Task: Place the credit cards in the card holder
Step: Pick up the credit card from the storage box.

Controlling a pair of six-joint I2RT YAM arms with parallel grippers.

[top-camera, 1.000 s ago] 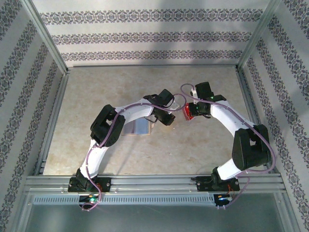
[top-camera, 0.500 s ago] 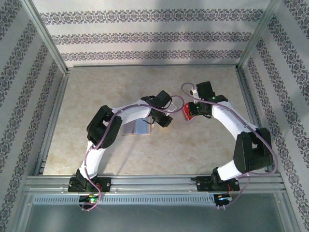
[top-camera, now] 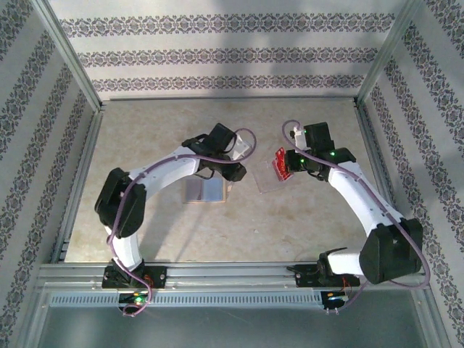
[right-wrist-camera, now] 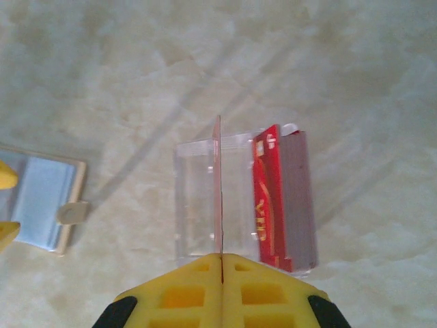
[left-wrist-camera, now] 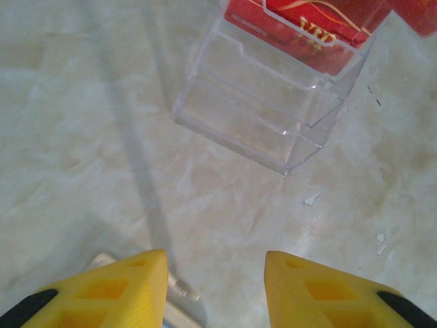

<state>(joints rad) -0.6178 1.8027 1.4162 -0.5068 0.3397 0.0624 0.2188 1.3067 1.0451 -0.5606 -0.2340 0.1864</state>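
1. Right claw [right-wrist-camera: 222, 260] of mine is pinched tight on one red credit card [right-wrist-camera: 219, 178], edge-on above the clear case [right-wrist-camera: 198, 205] holding the other cards [right-wrist-camera: 270, 198].
2. Left claw [left-wrist-camera: 213, 263] is spread apart.
3. Card holder [right-wrist-camera: 42, 201] lies open on the table [right-wrist-camera: 341, 82], left of that case.

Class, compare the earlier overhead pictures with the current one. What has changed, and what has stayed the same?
The left gripper opened and drew back leftward from the clear plastic case, its elbow swinging out to the left. The right gripper stayed shut on a thin red card, its elbow dropping back. The open tan wallet stayed put.
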